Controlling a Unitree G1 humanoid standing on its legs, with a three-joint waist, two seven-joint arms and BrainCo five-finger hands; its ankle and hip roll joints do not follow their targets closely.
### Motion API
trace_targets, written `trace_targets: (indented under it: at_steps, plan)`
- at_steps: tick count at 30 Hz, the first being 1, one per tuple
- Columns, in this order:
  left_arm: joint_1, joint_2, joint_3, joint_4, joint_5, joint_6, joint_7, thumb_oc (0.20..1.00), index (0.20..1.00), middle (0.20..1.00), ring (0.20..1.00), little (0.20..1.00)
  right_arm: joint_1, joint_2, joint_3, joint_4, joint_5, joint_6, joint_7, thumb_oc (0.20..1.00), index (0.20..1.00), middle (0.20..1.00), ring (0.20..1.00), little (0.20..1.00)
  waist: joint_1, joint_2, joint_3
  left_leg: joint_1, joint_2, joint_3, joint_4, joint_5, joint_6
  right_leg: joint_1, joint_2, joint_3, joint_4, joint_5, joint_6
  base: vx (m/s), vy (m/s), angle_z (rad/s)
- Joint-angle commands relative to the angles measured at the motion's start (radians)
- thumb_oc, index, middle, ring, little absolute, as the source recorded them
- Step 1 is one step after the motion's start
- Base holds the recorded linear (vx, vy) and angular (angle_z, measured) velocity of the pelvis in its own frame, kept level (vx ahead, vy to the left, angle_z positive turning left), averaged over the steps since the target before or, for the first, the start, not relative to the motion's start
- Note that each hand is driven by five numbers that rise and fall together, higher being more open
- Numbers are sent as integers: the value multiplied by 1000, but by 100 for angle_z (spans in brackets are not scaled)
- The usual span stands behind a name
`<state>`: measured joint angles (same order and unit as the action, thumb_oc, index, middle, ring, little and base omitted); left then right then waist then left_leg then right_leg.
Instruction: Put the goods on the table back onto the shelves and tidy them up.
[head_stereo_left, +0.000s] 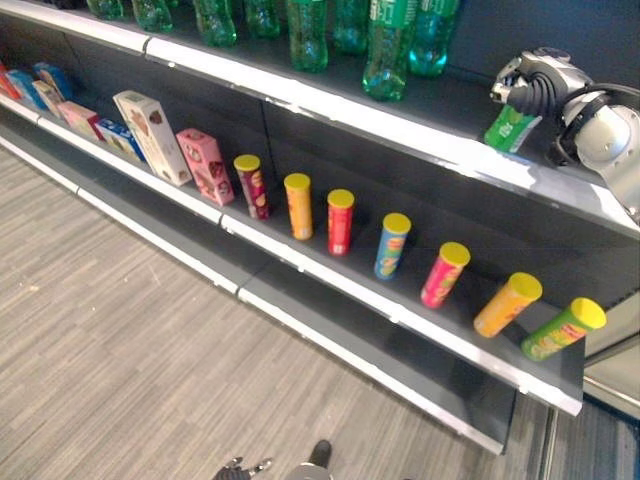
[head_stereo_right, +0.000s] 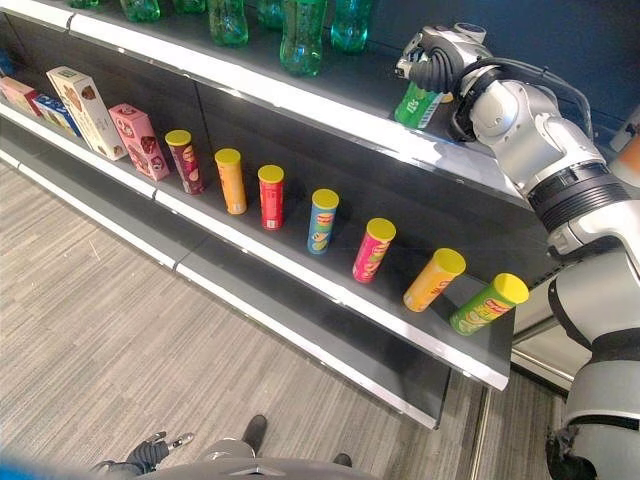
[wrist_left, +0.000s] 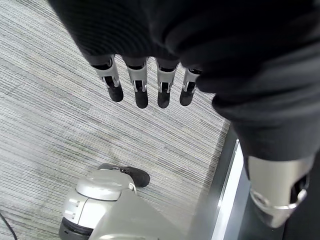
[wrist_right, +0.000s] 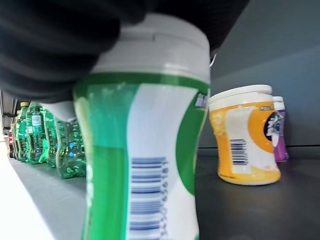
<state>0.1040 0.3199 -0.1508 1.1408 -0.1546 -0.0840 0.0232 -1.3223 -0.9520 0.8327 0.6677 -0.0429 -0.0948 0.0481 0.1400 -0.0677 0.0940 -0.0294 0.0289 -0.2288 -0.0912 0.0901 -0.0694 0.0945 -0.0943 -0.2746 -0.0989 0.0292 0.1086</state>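
I see my right hand (head_stereo_right: 432, 62) over the top shelf (head_stereo_right: 330, 105), its fingers curled round the green gum bottle's (head_stereo_right: 417, 106) white cap; my left hand (wrist_left: 150, 85) hangs with fingers straight.

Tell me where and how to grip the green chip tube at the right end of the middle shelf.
Grip the green chip tube around its mid-body, from the open aisle side. It stands upright on the shelf, yellow lid up and clear of the orange tube beside it.

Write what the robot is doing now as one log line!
right hand: shut on green container, at top shelf | left hand: open, idle over floor | orange container: on shelf beside
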Motion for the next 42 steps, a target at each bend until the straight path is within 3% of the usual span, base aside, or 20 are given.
trace_targets:
  at_steps: [1, 20, 21, 22, 23, 31, 42]
  plan:
    - [-43, 77, -12, 13, -24, -13, -4, 1000, 1000, 1000, 1000, 1000, -98, -28, 65, 36, -38, 4, -9, 200, 200, 200, 200, 200, 4, -53, 1, 60, 44, 86, 4, -95, -49, -4, -40, 48, 56, -65, 19, 0, 0, 0]
    - [-44, 77, -7, 10, -28, -12, -3, 1000, 1000, 1000, 1000, 1000, -90, -19, 63, 27, -38, 4, 1, 200, 200, 200, 200, 200, -9, -51, -1, 69, 49, 103, 4, -101, -48, -4, -41, 63, 54, -65, 19, -1, 2, -1]
    - [-44, 78, -6, 10, -29, -12, -4, 1000, 1000, 1000, 1000, 1000, -91, -18, 63, 29, -39, 4, 1, 517, 517, 517, 517, 517, -10, -52, -1, 69, 49, 103, 4, -102, -47, -4, -41, 63, 54, -64, 19, 0, 0, 0]
    - [-43, 78, -5, 8, -32, -13, -5, 1000, 1000, 1000, 1000, 1000, -92, -18, 63, 31, -39, 3, 1, 953, 953, 953, 953, 953, -10, -51, -2, 70, 49, 104, 4, -103, -47, -4, -42, 64, 54, -64, 19, 0, 0, 0]
    - [-43, 78, -5, 8, -32, -13, -5, 1000, 1000, 1000, 1000, 1000, -92, -18, 63, 31, -39, 3, 1, 1000, 1000, 1000, 1000, 1000, -9, -51, -2, 70, 49, 105, 4, -103, -47, -4, -42, 65, 54, -64, 19, 0, 0, 0]
    - [-44, 81, -1, 10, -28, -12, -5, 1000, 1000, 1000, 1000, 1000, -104, -29, 62, -11, -38, -1, -8, 1000, 1000, 1000, 1000, 1000, -15, -54, -4, 76, 50, 113, 4, -105, -47, -2, -42, 71, 53, -62, 21, 0, 0, 0]
    - [-44, 87, 40, 27, -34, -3, 5, 1000, 1000, 1000, 1000, 1000, -123, -104, -21, -217, 6, -12, -76, 1000, 1000, 1000, 1000, 1000, -32, -59, -18, 91, 53, 130, 4, -116, -44, 4, -43, 83, 49, -61, 24, 0, 3, -2]
